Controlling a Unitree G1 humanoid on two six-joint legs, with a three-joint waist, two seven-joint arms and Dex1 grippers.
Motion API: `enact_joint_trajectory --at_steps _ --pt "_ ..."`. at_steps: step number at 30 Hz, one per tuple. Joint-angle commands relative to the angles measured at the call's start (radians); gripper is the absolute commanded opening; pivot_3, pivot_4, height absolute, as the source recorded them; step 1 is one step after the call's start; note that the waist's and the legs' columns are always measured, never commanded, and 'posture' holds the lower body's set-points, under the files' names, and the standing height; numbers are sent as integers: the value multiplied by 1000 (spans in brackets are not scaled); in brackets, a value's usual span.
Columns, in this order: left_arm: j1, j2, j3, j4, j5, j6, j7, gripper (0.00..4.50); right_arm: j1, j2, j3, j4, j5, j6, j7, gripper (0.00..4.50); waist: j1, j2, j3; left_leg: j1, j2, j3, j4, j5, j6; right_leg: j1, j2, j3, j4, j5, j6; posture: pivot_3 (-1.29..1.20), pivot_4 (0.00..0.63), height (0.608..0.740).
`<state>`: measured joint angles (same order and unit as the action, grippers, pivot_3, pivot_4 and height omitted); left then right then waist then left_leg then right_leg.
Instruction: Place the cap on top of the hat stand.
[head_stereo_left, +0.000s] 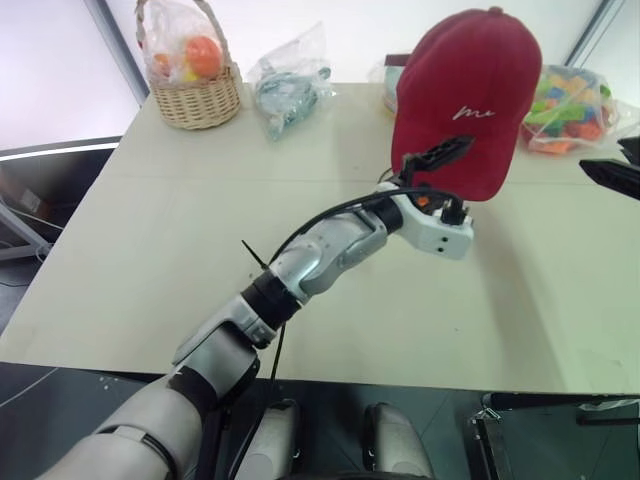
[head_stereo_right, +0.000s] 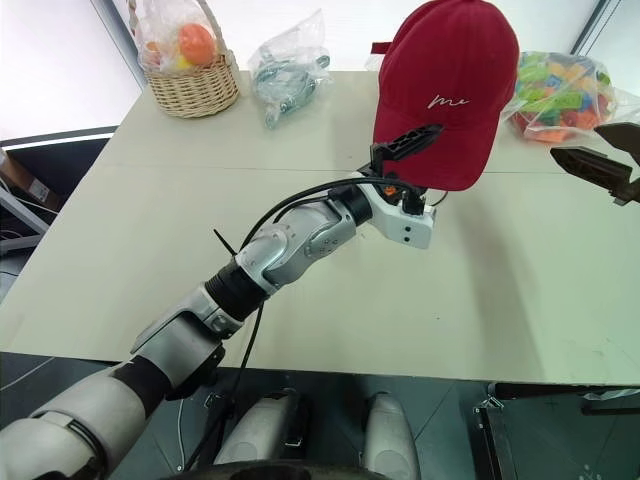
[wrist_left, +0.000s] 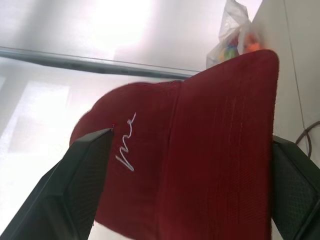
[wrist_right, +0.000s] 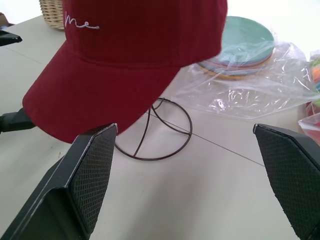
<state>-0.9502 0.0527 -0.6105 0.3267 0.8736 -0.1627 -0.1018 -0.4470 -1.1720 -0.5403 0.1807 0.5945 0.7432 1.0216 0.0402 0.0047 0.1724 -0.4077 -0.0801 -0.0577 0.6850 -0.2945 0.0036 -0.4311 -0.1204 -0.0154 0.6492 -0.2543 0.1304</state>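
Dark red fabric marks the landmark here: the cap sits on top of the hat stand, its crown up and its curved brim hanging toward the robot, the white script facing front. Everything else is placed against that cap.

Well to the left of it, at the far edge of the table, stands a wicker basket holding bagged fruit, and between basket and cap lies a clear bag of greenish items.

Just below and in front of the brim is the left gripper. Its two black fingers stand wide apart, one on each side of the brim as its own wrist camera sees it, and neither seems to pinch the fabric; I cannot tell for certain whether a finger brushes it. So the step in hand reads as the release: the cap is set down and let go. The next move calls for drawing this hand straight back and away from the brim without snagging it, since a catch could tip the light wire stand.

Behind the cap lies a bagged stack of plates, and to its right a bag of coloured toy bricks. Near there, the right gripper hovers beside the cap, its fingers also spread and holding nothing.
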Motion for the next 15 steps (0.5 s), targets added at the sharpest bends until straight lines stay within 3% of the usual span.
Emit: enact_joint_trajectory --at_steps 1,6,10,15 --pt "52 -9 33 -76 -123 26 -144 4383 -17 -10 -10 -14 9 -11 2 4500 -1 0 0 0 0 0 0 0 0 0 0 0 0 0 0 0 150 740" --pt "148 13 88 -285 -315 177 -443 4383 -13 -14 -2 -8 4 -17 8 4500 -1 0 0 0 0 0 0 0 0 0 0 0 0 0 0 0 150 740" --pt "129 27 170 -416 -407 250 -511 4383 -13 -11 2 -1 2 -25 9 4500 0 0 0 0 0 0 0 0 0 0 0 0 0 0 0 0 150 740" --pt "116 -1 360 -580 -674 314 -535 4383 -22 -7 15 18 -2 -40 14 4500 -1 0 0 0 1 0 0 0 0 0 0 0 0 0 0 0 150 740"
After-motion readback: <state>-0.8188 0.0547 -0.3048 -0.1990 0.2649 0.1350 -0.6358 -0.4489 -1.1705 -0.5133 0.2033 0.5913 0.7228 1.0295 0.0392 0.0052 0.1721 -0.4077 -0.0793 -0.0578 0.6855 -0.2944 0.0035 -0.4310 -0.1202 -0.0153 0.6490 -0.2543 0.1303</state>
